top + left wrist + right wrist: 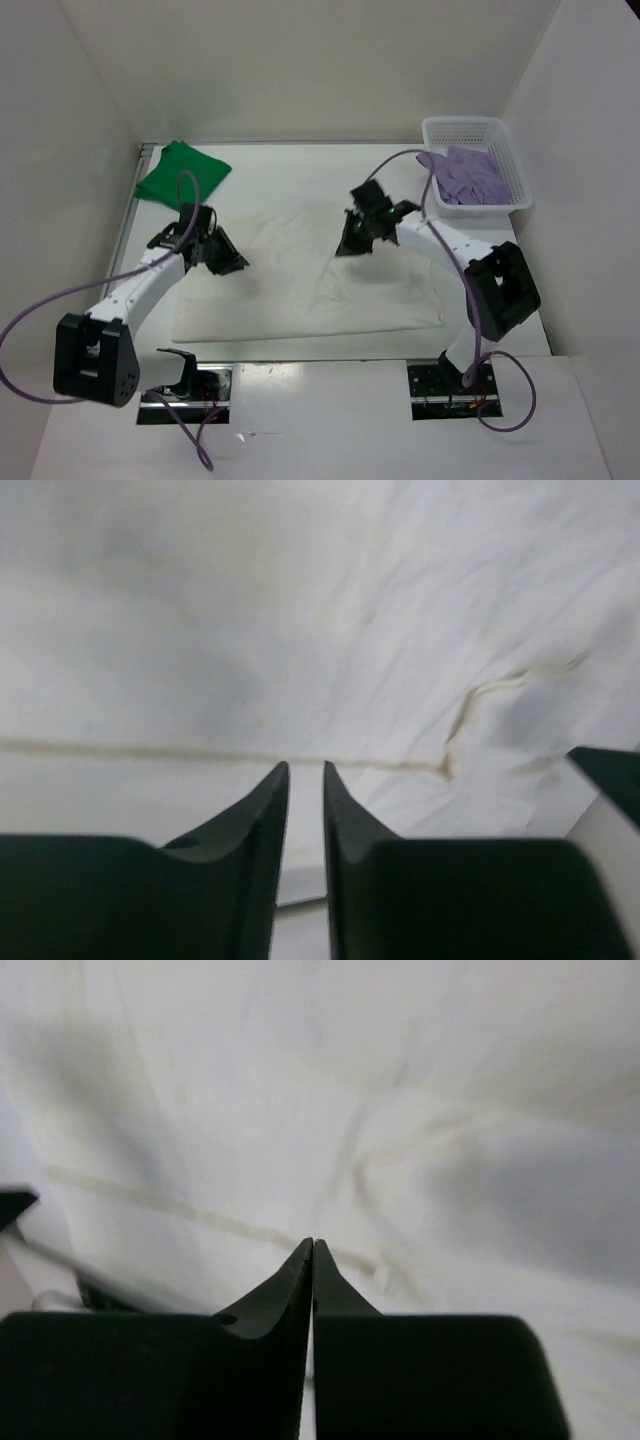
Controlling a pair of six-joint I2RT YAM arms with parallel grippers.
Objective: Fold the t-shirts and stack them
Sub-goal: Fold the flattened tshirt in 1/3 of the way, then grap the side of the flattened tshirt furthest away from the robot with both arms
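Over the white shirt (300, 290), the left gripper (305, 772) has its fingers a little apart, and the right gripper (313, 1245) is pinched together.

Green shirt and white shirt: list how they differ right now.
The green shirt is folded into a compact bundle; the white shirt lies spread out and wrinkled. The green shirt sits at the far left corner of the table; the white shirt covers the middle. No gripper is near the green shirt; the left gripper and right gripper are both over the white shirt. Both rest on the table, outside the basket.
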